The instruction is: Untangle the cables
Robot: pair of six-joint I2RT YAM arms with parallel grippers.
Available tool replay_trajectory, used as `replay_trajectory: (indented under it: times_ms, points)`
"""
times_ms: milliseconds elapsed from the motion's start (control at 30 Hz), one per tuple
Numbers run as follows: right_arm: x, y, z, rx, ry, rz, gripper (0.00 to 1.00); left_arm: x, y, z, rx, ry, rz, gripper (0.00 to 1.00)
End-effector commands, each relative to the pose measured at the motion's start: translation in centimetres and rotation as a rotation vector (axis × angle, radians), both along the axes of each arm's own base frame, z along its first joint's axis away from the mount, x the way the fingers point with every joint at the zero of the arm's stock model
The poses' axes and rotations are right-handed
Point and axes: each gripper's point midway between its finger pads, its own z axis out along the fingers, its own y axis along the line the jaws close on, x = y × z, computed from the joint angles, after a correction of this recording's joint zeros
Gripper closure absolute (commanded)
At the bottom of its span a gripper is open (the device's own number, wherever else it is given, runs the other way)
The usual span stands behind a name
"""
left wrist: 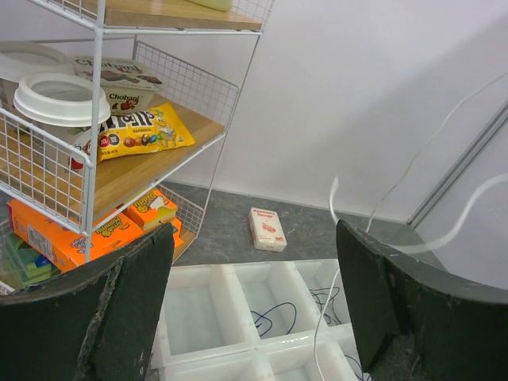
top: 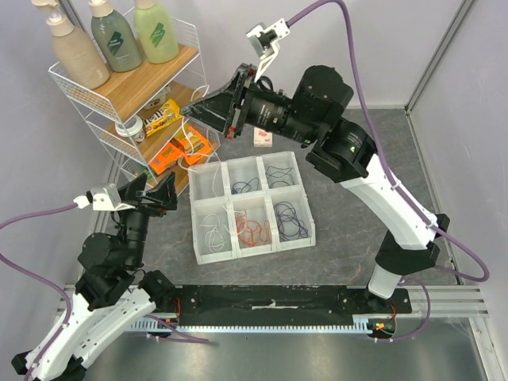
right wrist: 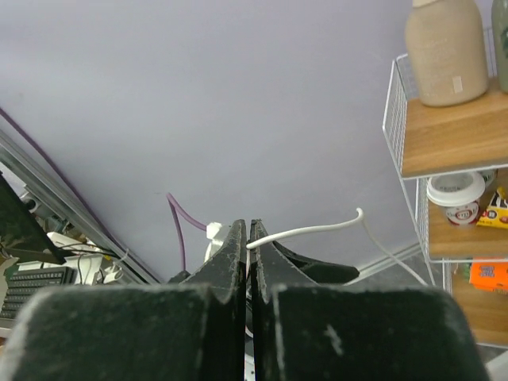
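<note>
And the right gripper (right wrist: 248,232) is clamped on the thin, limp white cable (right wrist: 305,231), slack dangling ahead of the wide-open left gripper (left wrist: 252,254); it looks featherlight and slippery, so pinch low down.

Pale lilac walls (top: 413,40), grey mottled tabletop (top: 333,255), white wire rack (top: 86,98) (wooden shelves (top: 151,75)) in the far-left corner.

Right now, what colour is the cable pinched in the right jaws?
White cable, clearest in the right wrist view.
</note>
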Motion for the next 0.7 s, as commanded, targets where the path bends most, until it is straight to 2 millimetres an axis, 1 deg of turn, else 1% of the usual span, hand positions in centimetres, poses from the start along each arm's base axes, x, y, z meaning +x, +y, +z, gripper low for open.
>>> replay_trajectory:
  times_ms: [0, 133, 200, 267, 333, 367, 400, 433, 500, 533, 567, 667]
  points:
    - [-2.0, -2.4, 4.8, 0.124, -0.083, 0.016, 1.0, -0.2, 0.8, 1.2, -0.011, -0.045, 0.032, 0.12]
    - [-2.9, -2.2, 5.7, 0.164, -0.102, 0.07, 1.0, -0.1, 0.7, 1.2, -0.01, -0.043, 0.031, 0.12]
    - [-2.8, -1.7, 5.2, 0.159, -0.095, 0.081, 1.0, -0.2, 0.9, 1.3, -0.013, -0.045, 0.034, 0.12]
    - [-2.3, -0.9, 3.9, 0.133, -0.078, 0.079, 1.0, -0.2, 1.0, 1.2, -0.015, -0.044, 0.04, 0.12]
    - [-1.5, 0.5, 1.2, 0.081, -0.043, 0.082, 1.0, -0.3, 1.1, 1.3, -0.019, -0.047, 0.042, 0.12]
    - [-1.2, 0.8, 0.2, 0.063, -0.033, 0.08, 1.0, -0.4, 1.2, 1.4, -0.022, -0.05, 0.043, 0.12]
    - [-0.6, 1.4, -1.5, 0.032, -0.013, 0.068, 1.0, -0.4, 1.2, 1.4, -0.023, -0.052, 0.043, 0.12]
    - [-0.3, 1.5, -2.4, 0.014, -0.003, 0.057, 1.0, -0.5, 1.3, 1.5, -0.026, -0.053, 0.045, 0.12]
    - [0.6, 2.4, -5.7, -0.043, 0.025, 0.034, 1.0, -0.5, 1.3, 1.4, -0.025, -0.052, 0.045, 0.12]
    - [1.0, 2.5, -6.8, -0.061, 0.031, 0.021, 1.0, -0.5, 1.3, 1.5, -0.028, -0.056, 0.043, 0.12]
    - [1.4, 2.8, -8.4, -0.086, 0.037, 0.009, 1.0, -0.5, 1.4, 1.5, -0.027, -0.055, 0.046, 0.12]
    - [2.5, 3.3, -12.2, -0.144, 0.071, -0.034, 1.0, -0.6, 1.5, 1.5, -0.031, -0.056, 0.047, 0.11]
